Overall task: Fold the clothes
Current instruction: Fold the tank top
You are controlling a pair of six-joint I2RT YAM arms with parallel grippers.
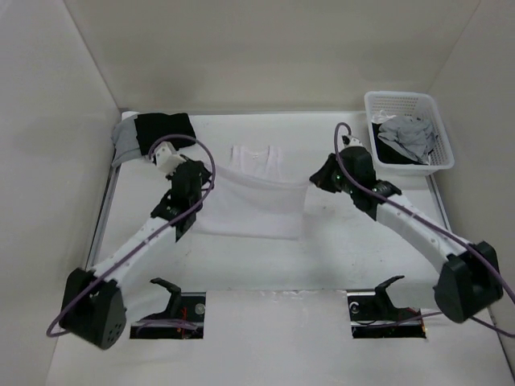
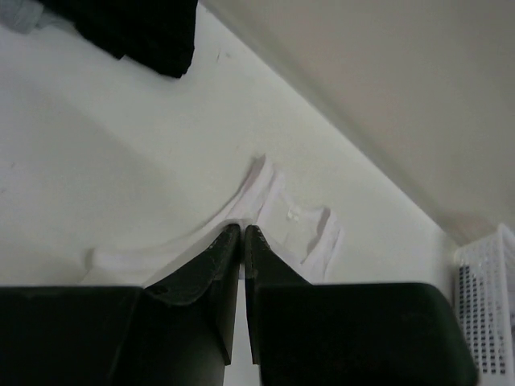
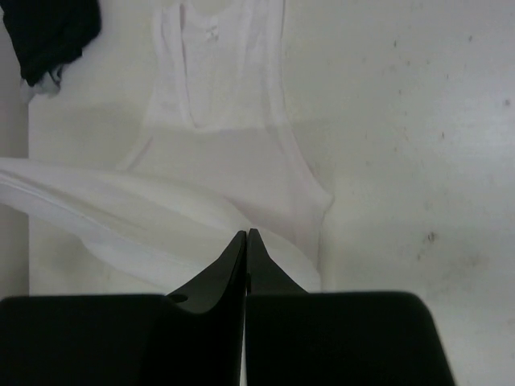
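Top external view: a black garment [image 1: 165, 127] lies on grey garments [image 1: 123, 143] at the far-left corner of the table [image 1: 322, 265]. The left gripper [image 1: 211, 174] sits just right of this pile, jaws closed on one corner of the white garment [image 1: 253, 201]. The garment lies mid-table between the two arms. Its strap end rests flat on the far side, and its gripped edge is raised and stretched taut across to the right gripper [image 1: 312, 182], whose jaws are closed on the opposite corner. Both wrist views show the fingertips pressed together with white fabric at the tips. A white basket [image 1: 402, 97] holding grey and dark clothing stands at the far right, well apart.
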